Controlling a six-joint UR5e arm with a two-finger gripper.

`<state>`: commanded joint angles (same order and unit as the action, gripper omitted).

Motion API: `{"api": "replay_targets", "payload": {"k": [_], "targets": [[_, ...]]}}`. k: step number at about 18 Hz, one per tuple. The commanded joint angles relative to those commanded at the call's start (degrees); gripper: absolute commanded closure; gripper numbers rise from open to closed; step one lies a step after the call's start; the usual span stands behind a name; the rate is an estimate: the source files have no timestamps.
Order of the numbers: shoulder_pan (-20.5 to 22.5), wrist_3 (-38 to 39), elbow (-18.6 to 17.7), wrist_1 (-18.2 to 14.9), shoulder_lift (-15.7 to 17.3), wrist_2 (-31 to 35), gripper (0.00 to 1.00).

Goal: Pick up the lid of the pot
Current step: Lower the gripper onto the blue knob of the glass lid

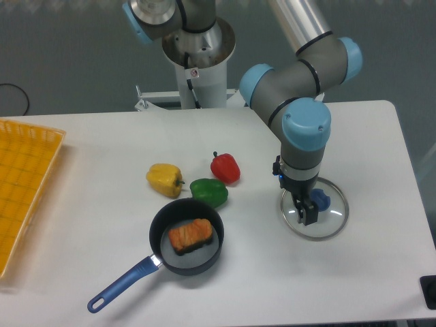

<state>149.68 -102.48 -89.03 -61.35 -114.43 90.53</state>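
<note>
1. The table (252, 286), pale, spans most of the frame.
2. The arm (303, 126) arches from the top centre to the upper right, then comes down right of centre.
3. The crate (27, 184), yellow, is cut off by the left edge.
4. The pan (156, 238), dark with a blue handle, sits in the lower part, left of centre; the handle points to the lower left.
5. The lid (330, 222), the task's thing, lies right of centre, clear with a light rim and a blue knob (320, 199).
6. The tool (306, 216) points down, overlapping the left part of the lid in this view, with the knob to its right. I cannot tell whether it is spread or closed, or whether it touches the lid.
7. The yellow pepper (164, 180) lies left of centre, above the pan.
8. The green pepper (209, 193) is just beside the pan's upper right rim.
9. The red pepper (225, 168) is near the middle, above and right of the green one.
10. The orange-brown food (191, 236) lies inside the pan.
</note>
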Motion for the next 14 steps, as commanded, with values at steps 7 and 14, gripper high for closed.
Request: {"api": "replay_targets", "payload": {"k": [7, 14], "targets": [[0.26, -0.44, 0.0, 0.0, 0.0, -0.26, 0.0], [3.51, -0.18, -0.61, 1.05, -1.67, -2.28, 0.0]]}}
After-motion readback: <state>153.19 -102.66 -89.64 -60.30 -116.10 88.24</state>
